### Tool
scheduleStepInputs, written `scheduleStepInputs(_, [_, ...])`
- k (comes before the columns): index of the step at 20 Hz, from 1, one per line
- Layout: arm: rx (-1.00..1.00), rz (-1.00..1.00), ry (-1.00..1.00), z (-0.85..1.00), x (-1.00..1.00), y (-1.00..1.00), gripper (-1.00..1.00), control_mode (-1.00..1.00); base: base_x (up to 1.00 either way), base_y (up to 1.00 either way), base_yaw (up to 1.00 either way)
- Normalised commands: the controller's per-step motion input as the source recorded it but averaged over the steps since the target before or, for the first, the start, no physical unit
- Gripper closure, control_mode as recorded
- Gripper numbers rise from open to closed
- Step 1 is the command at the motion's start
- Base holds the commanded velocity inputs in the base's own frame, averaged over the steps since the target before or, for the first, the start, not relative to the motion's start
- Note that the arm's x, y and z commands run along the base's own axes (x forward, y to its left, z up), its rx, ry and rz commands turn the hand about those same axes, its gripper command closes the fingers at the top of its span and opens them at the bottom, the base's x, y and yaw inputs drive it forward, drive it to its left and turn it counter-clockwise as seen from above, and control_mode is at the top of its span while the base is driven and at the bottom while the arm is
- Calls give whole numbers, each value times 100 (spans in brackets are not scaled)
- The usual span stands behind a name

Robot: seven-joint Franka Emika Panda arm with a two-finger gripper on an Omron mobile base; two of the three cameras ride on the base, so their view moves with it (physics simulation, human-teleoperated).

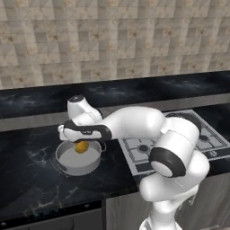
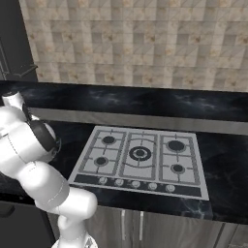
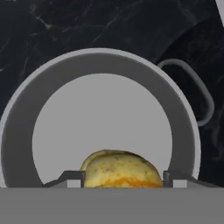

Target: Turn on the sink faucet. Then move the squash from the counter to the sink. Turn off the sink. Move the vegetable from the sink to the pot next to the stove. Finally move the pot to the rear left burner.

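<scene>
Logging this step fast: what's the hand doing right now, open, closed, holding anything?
Hand: closed on the squash, held above the pot.

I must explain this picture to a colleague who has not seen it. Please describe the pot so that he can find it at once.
Start from the grey stove set in the black marble counter. To its left on that counter stands the pot, round, shallow, grey metal, with loop handles at its sides. It is the one vessel there, and the tool holds the yellow squash above its bare bottom.
</scene>
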Motion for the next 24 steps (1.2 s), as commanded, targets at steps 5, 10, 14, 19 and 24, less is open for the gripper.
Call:
scheduleStepInputs(5, [0, 0, -7, -51, 11, 7, 100, -100, 0, 0, 0])
scheduleStepInputs(10, [0, 0, -2, -29, 7, 8, 100, -100, 0, 0, 0])
scheduleStepInputs(14, [0, 0, 2, -16, 0, 4, 100, -100, 0, 0, 0])
scheduleStepInputs(19, [0, 0, 0, -18, 1, 0, -100, -100, 0, 0, 0])
scheduleStepInputs(24, [1, 0, 0, 0, 0, 0, -100, -100, 0, 0, 0])
